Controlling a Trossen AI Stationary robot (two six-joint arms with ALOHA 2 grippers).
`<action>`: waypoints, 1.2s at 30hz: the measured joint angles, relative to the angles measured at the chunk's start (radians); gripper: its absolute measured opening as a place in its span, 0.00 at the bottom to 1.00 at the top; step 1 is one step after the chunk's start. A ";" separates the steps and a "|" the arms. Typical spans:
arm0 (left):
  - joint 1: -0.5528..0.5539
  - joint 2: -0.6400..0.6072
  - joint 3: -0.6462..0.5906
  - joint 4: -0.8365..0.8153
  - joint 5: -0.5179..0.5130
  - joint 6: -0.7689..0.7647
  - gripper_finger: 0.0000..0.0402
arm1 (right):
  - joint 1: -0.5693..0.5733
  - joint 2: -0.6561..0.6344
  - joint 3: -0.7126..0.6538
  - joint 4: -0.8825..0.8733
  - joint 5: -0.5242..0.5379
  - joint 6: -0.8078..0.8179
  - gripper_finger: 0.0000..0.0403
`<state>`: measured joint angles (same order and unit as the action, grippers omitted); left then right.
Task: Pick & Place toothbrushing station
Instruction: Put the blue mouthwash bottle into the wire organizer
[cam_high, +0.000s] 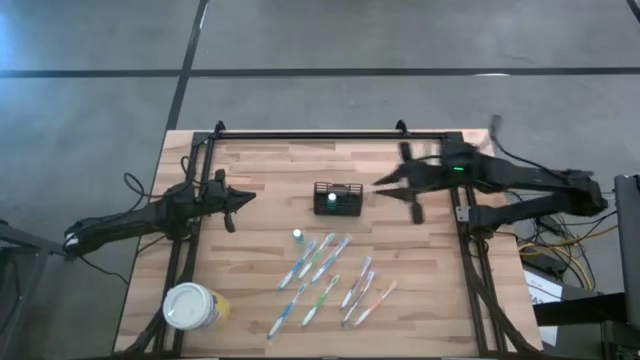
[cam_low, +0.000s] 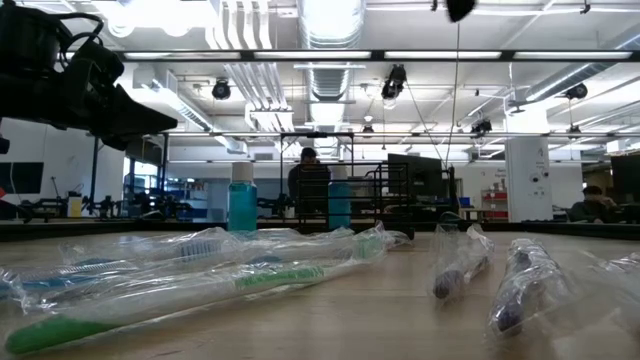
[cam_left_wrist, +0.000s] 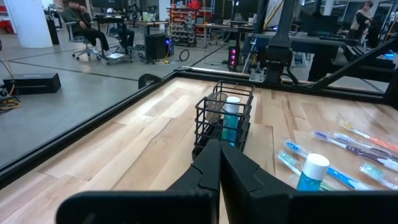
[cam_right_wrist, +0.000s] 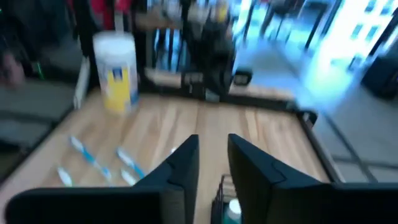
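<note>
The toothbrushing station (cam_high: 337, 199) is a small black wire caddy standing on its base at the table's middle, with a white-capped blue bottle (cam_left_wrist: 232, 117) upright inside it. My right gripper (cam_high: 385, 182) hangs blurred above the table just right of the caddy, nearly shut and with nothing between its fingers (cam_right_wrist: 212, 155); the caddy's rim (cam_right_wrist: 222, 200) shows below them. My left gripper (cam_high: 232, 205) waits shut at the table's left, pointing level at the caddy (cam_left_wrist: 225, 115).
A second small blue bottle (cam_high: 297, 237) stands near the caddy's front left. Several wrapped toothbrushes (cam_high: 325, 275) lie scattered toward the near edge. A yellow tub with a white lid (cam_high: 190, 306) stands at the near left corner. A black rail (cam_high: 330, 135) runs along the far edge.
</note>
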<state>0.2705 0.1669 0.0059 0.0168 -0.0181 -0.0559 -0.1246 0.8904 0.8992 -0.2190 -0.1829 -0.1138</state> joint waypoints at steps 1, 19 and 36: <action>0.000 0.000 0.000 0.000 0.000 0.000 0.01 | 0.000 -0.054 -0.040 0.029 0.000 0.018 0.15; 0.000 0.029 0.073 -0.032 -0.008 -0.110 0.01 | 0.002 -0.659 -0.681 0.489 0.053 0.105 0.02; -0.111 0.686 0.736 -0.453 0.045 0.022 0.02 | 0.002 -0.810 -0.804 0.487 0.055 0.076 0.02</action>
<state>0.1598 0.8533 0.7423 -0.4361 0.0270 -0.0338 -0.1226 0.0799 0.0955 0.2684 -0.1276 -0.0379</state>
